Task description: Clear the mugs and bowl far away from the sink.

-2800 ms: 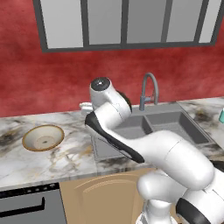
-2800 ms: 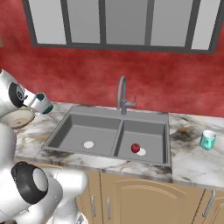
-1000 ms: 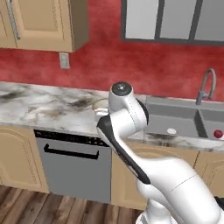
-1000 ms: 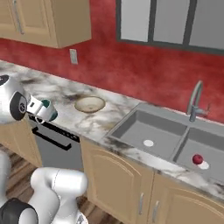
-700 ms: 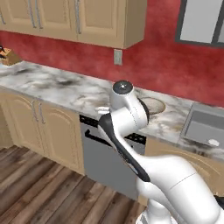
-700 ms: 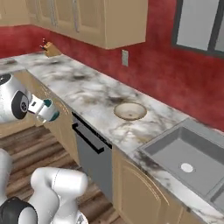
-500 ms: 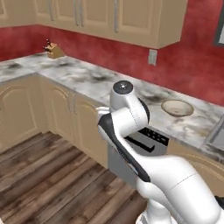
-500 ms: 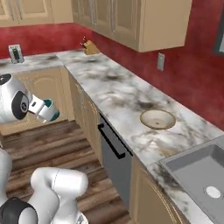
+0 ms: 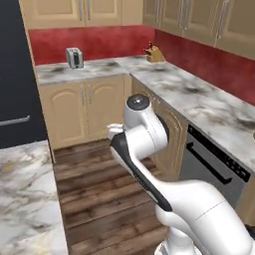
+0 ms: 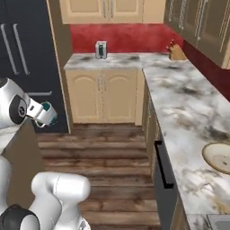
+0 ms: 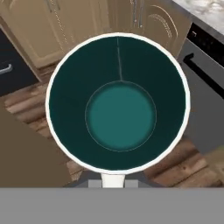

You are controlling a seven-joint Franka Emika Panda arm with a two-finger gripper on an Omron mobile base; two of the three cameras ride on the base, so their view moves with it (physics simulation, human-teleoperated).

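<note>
Mug (image 11: 120, 103) seen straight down its mouth: round white rim, dark teal walls, a lighter teal disc at the bottom, and a thin pale seam running from the rim toward that disc. A short white stub, its nature unclear, meets the rim at the lower edge of the view. Behind the mug lie a wood plank floor (image 11: 26, 105), tan cabinet doors (image 11: 65, 26) along the top, a grey appliance front with a dark handle (image 11: 203, 74) at right, and a marbled surface (image 11: 205, 11) in the upper right corner.
</note>
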